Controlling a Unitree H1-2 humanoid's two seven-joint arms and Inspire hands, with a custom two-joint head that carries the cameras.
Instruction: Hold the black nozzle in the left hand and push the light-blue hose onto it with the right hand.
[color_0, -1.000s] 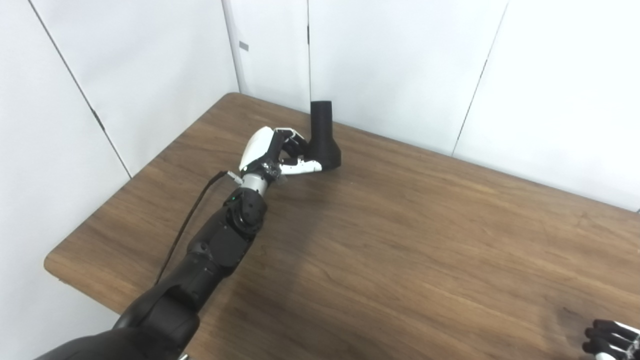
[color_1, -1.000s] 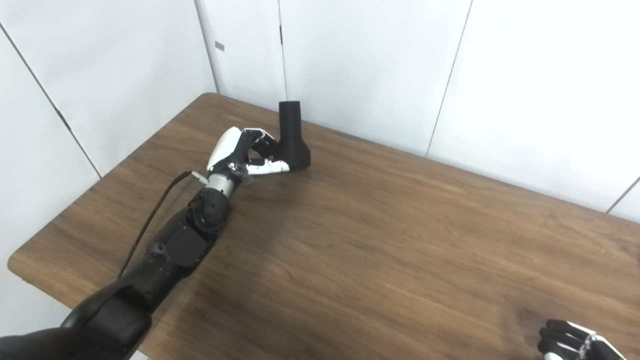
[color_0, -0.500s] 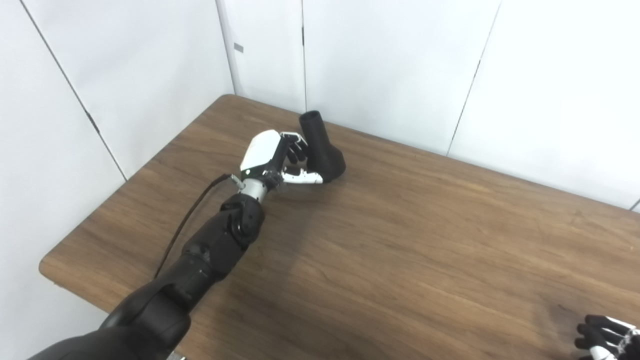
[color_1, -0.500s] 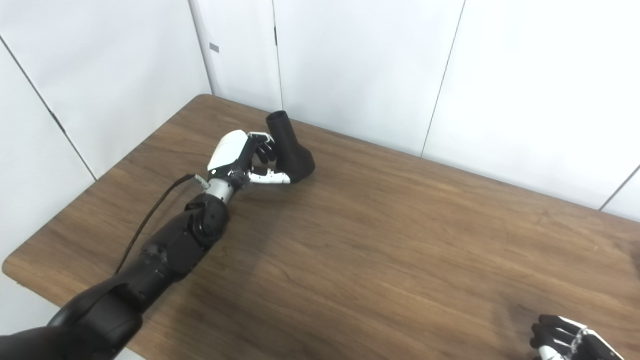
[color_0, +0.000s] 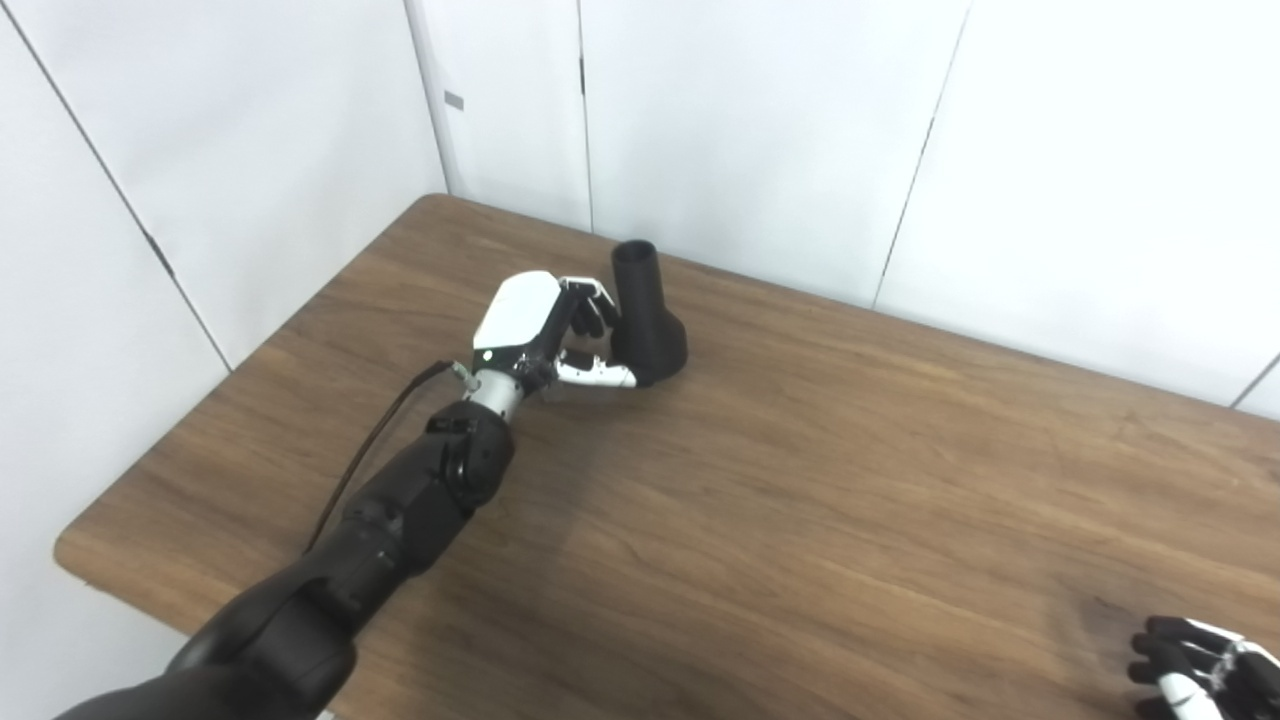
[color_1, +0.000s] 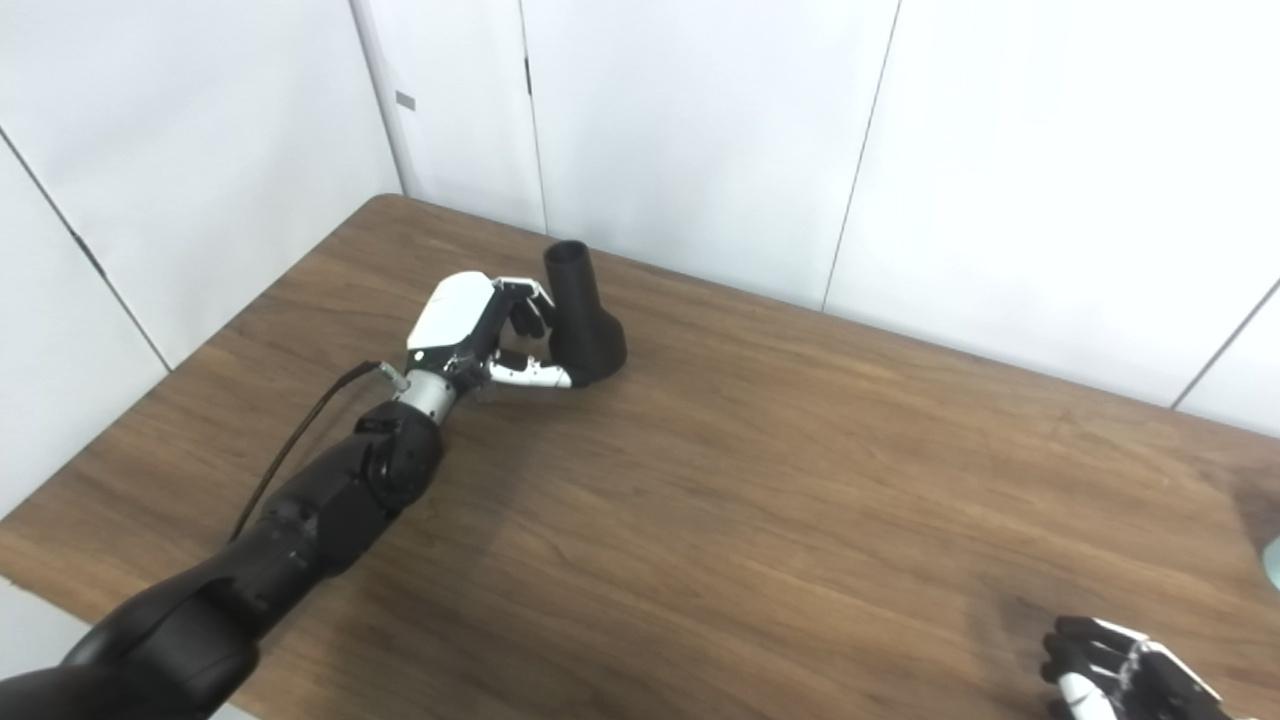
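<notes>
Left hand (color_0: 545, 335), seemingly around one nozzle (color_0: 645, 318)

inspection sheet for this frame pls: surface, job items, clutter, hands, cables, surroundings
Surface: brown wooden table, bare across the middle.
Job's things: black nozzle near the far left corner, narrow end up, tilted. Light-blue hose: only a pale sliver at the right edge of the right eye view, cannot confirm.
Clutter: nothing seen.
Hands: left hand wrapped around the nozzle. Right hand low at the near right corner, cut off; state unclear.
Cables: dark cable running along the left forearm.
Surroundings: white wall panels.
</notes>
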